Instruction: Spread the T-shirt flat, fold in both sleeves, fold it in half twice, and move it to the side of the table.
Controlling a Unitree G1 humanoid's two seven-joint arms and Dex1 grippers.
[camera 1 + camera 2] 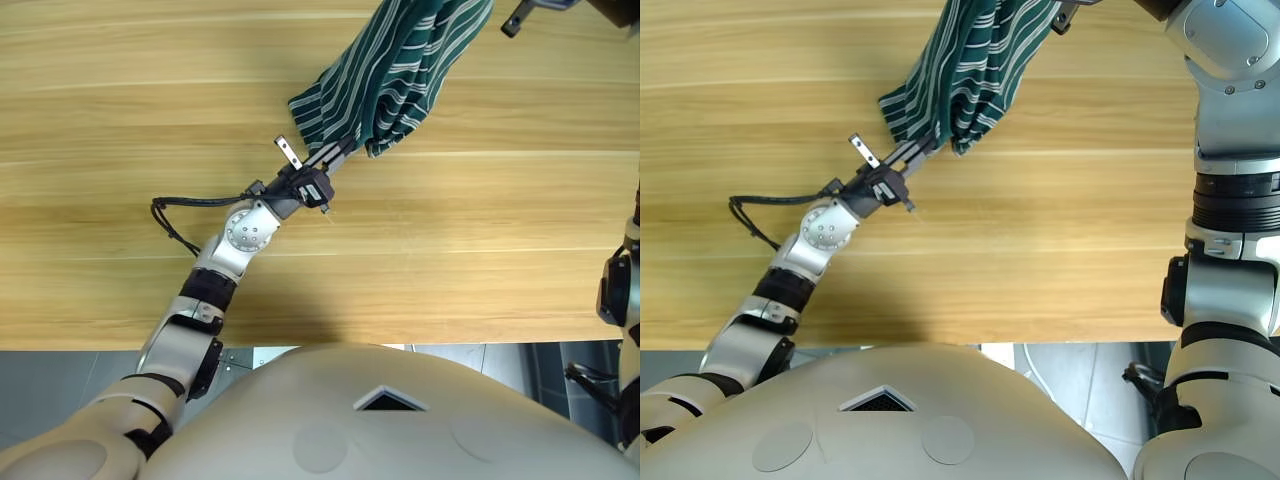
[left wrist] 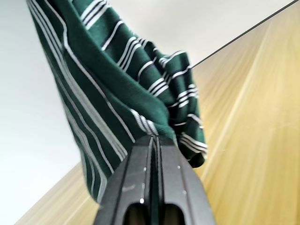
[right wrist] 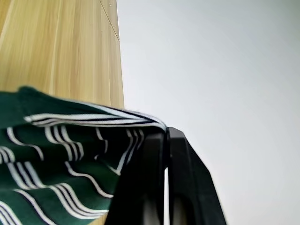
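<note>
Currently the T-shirt [image 1: 400, 70], dark green with pale stripes, hangs bunched over the far middle of the table [image 1: 120, 120], strung between the two arms. The left gripper [image 1: 348, 150] has its fingers pressed together on a fold at the shirt's lower end, just above the wood. The right gripper [image 3: 166, 133] is higher and farther back, its fingers pinched tight on the shirt's striped edge. The cloth drapes in loose folds between them. Whether its lowest corner touches the table cannot be told.
</note>
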